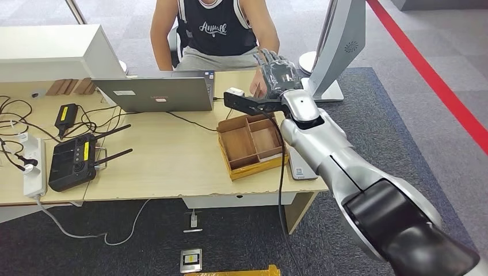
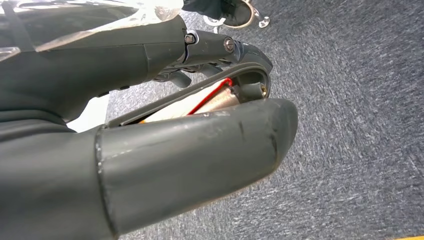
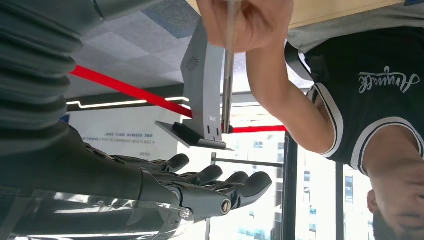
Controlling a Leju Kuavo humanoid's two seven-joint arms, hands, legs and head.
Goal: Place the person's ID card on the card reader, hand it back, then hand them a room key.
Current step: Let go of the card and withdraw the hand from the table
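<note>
right hand: fingers spread, holding nothing, raised over the table's far edge | ID card: seemingly a thin edge-on card pinched in person's hand | left hand: cannot tell

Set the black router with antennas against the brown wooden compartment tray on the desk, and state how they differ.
The black router with antennas lies at the desk's left end beside a white power strip; the brown wooden compartment tray sits at the right, under the robot's right arm. The router is a closed dark box with a yellow strip and cables nearby; the tray is open-topped, divided into compartments. Both rest flat on the light wooden desk.
</note>
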